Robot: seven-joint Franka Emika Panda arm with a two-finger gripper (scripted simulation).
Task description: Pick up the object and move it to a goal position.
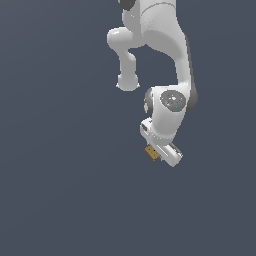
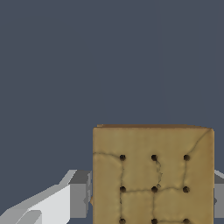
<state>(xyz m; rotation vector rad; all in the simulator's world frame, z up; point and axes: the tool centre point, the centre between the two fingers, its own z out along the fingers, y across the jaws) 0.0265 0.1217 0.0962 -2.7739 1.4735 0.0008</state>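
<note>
The object (image 1: 152, 153) is a tiny tan-brown block, peeking out from under the white hand on the exterior view's left side. In the wrist view the object (image 2: 153, 175) fills the space between my two fingers and shows a face with a grid of dark dots and crack lines. My gripper (image 1: 154, 153) is shut on it. One grey fingertip (image 2: 79, 194) presses one side, and the other fingertip (image 2: 219, 192) shows at the frame edge against the opposite side. Whether the block rests on the surface or hangs above it cannot be told.
A plain dark blue-grey surface (image 1: 60, 190) lies all around. The white arm (image 1: 160, 40) reaches in from the exterior view's top edge. No other object or goal marker shows.
</note>
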